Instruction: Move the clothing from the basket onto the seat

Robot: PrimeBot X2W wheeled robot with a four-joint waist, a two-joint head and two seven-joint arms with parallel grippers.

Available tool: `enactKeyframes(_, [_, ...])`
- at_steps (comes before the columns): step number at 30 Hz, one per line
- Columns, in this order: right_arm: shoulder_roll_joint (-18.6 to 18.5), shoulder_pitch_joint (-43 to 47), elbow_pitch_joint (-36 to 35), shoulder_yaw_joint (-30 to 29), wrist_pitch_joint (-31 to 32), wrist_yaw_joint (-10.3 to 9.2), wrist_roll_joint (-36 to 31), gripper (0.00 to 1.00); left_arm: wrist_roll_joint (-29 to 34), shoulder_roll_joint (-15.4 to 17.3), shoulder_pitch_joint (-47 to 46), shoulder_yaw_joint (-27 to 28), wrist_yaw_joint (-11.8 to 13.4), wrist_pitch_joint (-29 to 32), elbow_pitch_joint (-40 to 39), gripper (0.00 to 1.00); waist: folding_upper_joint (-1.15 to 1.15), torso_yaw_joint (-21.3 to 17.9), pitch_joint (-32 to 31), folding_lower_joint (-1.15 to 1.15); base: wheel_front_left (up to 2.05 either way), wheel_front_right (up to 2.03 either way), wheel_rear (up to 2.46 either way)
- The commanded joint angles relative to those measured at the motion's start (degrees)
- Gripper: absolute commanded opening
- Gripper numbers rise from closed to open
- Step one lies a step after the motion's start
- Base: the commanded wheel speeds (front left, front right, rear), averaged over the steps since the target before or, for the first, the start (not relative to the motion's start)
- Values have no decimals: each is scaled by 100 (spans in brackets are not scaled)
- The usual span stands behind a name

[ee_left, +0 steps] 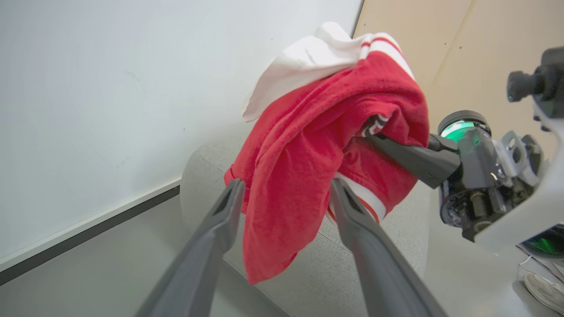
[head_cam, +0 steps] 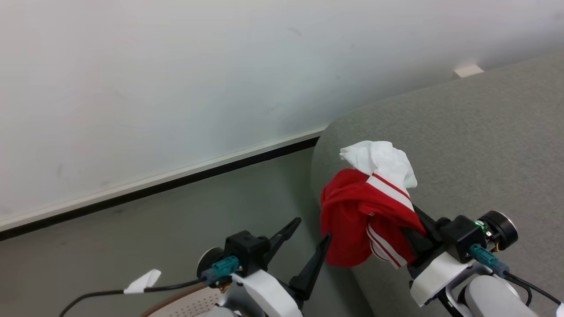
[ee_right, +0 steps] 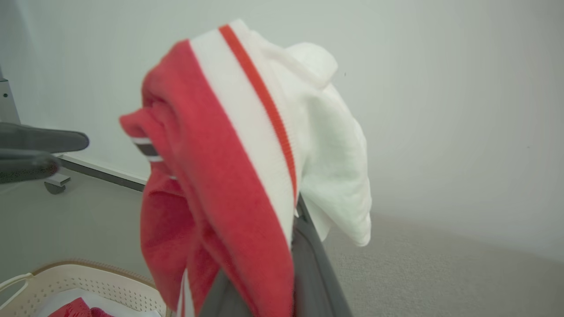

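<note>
A red garment of the clothing [head_cam: 352, 215], with white stripe trim and white lining, hangs over the left corner of the light grey seat [head_cam: 476, 145]. My right gripper [head_cam: 416, 229] is shut on it, its fingers mostly buried in the cloth [ee_right: 229, 176]. I cannot tell whether the cloth touches the seat. My left gripper [head_cam: 309, 232] stands open just left of the garment, and the red cloth [ee_left: 299, 145] hangs right past its fingertips [ee_left: 233, 189]. The cream basket [ee_right: 88, 279] sits at the lower left of the right wrist view with more red clothing [ee_right: 75, 308] inside; its rim [head_cam: 185, 304] also shows below my left arm.
A white wall with a dark baseboard [head_cam: 176, 182] runs behind the grey floor [head_cam: 132, 233]. A black cable with a white tag [head_cam: 143, 281] trails off to my left. A shoe [ee_left: 544, 290] lies on the floor. A castor foot [ee_right: 55, 185] stands by the wall.
</note>
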Motion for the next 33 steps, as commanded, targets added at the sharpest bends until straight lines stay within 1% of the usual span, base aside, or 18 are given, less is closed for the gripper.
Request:
enactKeyframes(1, [-66,116,-74,-68,12,-14,-44,0,14,8,-19,-16,-3,-36,-7,100,0,-388,82,0,0,0,0])
enactKeyframes(7, [-213,314,-314,-342,88,-14,-58,0,22,-18,-86,-96,-9,-48,-32,100,0,-743,184,0,0,0,0])
enactKeyframes(11, [-273,374,-438,-545,128,-14,-77,0,45,-28,-139,-158,-17,-6,-80,100,0,-808,318,0,0,0,0])
enactKeyframes(13, [-280,314,-497,-735,110,-14,-85,0,106,-8,-265,-195,-31,39,-151,100,0,-778,514,0,0,0,0])
enactKeyframes(15, [-276,176,-561,-990,78,-14,-133,0,176,40,-422,-234,-55,142,-227,100,0,-721,813,0,0,0,0])
enactKeyframes(18, [-193,-149,-553,-1526,31,-14,-234,0,312,94,-735,-292,-90,293,-375,100,0,-611,1347,0,0,0,0])
enactKeyframes(19, [-193,-149,-553,-1526,31,-14,-234,0,312,94,-735,-292,-90,293,-375,100,0,-611,1347,0,0,0,0])
enactKeyframes(20, [-149,-299,-525,-1710,36,-14,-246,0,370,112,-869,-318,-126,355,-428,100,0,-572,1555,0,0,0,0])
enactKeyframes(22, [-177,-643,-412,-2090,38,-14,-374,0,462,144,-1130,-376,-179,490,-549,100,0,-471,1982,0,0,0,0])
enactKeyframes(24, [-287,-1034,-220,-2499,68,-14,-595,0,540,170,-1421,-471,-244,595,-640,100,0,-327,2413,0,0,0,0])
enactKeyframes(26, [-347,-1481,14,-2930,96,-14,-629,0,640,173,-1723,-567,-301,679,-734,100,0,-168,2853,0,0,0,0])
enactKeyframes(27, [-488,-1721,160,-3126,99,-14,-796,0,684,177,-1879,-621,-328,719,-772,100,0,-89,3062,0,0,0,0])
enactKeyframes(29, [-553,-2141,441,-3547,117,-14,-849,0,765,165,-2175,-724,-381,767,-856,100,0,67,3457,0,0,0,0])
enactKeyframes(31, [-800,-2586,717,-3862,154,-14,-1150,0,819,157,-2443,-833,-408,795,-932,100,0,232,3819,0,0,0,0])
enactKeyframes(33, [-869,-2979,1015,-4171,195,-14,-1245,0,819,169,-2644,-926,-431,801,-975,100,0,360,4100,0,0,0,0])
